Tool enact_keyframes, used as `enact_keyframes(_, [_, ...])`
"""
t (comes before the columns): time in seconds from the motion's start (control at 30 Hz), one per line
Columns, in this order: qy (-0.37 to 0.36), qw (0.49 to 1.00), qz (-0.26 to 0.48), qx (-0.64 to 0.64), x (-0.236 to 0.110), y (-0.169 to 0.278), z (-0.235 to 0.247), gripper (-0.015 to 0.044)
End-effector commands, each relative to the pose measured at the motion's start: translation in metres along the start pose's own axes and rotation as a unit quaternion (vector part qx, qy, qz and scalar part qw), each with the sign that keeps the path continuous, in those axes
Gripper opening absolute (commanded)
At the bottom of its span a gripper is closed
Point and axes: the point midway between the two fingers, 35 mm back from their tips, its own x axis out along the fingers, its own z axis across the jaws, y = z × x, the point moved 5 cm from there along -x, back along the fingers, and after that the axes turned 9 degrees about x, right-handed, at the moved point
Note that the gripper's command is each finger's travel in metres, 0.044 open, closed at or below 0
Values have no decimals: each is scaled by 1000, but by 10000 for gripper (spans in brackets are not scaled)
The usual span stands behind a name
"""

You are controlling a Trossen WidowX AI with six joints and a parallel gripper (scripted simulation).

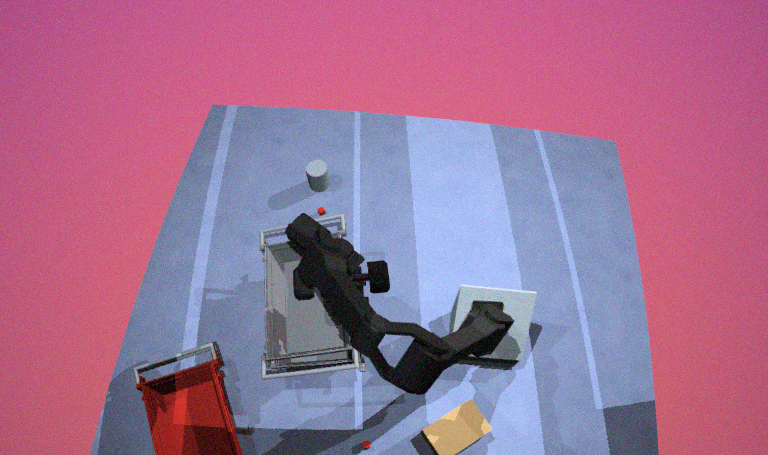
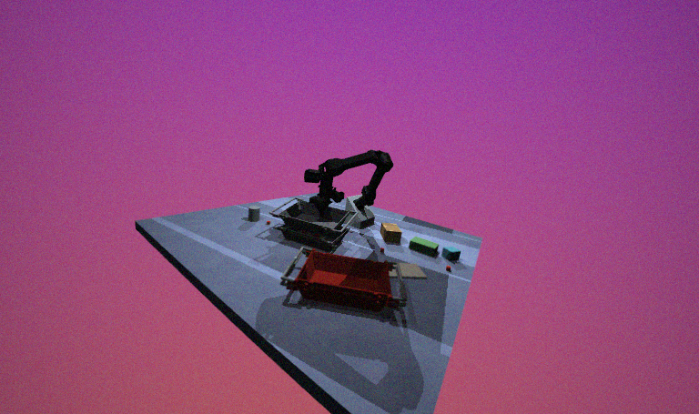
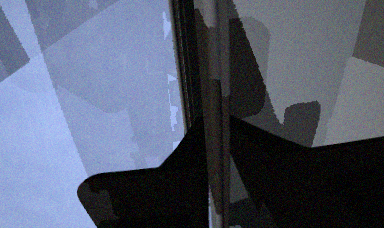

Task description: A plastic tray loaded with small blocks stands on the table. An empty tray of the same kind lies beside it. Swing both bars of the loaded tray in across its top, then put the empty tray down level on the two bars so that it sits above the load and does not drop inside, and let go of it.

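Note:
The grey empty tray (image 1: 275, 308) (image 2: 311, 226) has its wire bars (image 1: 311, 372) (image 2: 350, 223) standing out at its ends. A darker tray (image 2: 308, 238) shows directly under it in the exterior view; the two look stacked, the upper one about level. Whether the upper tray rests on the lower tray's bars is too dark to tell, and the load is hidden. My gripper (image 2: 321, 212) (image 3: 212, 121) points down and is shut on the long wall of the upper tray, on the side toward the arm base. In the wrist view that wall runs between the dark fingers.
A red tray (image 1: 229, 408) (image 2: 342, 296) with swung-out bars stands nearby. A grey cylinder (image 1: 318, 177) (image 2: 254, 214) stands past the stack's far end. A tan box (image 1: 455, 428) (image 2: 390, 233), a green block (image 2: 423, 246), a teal block (image 2: 451, 253) and a beige plate (image 2: 412, 271) lie to the side.

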Motion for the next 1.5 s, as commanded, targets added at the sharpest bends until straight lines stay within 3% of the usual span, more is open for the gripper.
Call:
enact_keyframes(0.0, [-15,1000,0,4,6,-3,4,0])
enact_keyframes(1.47, [-15,1000,0,4,15,-2,7,0])
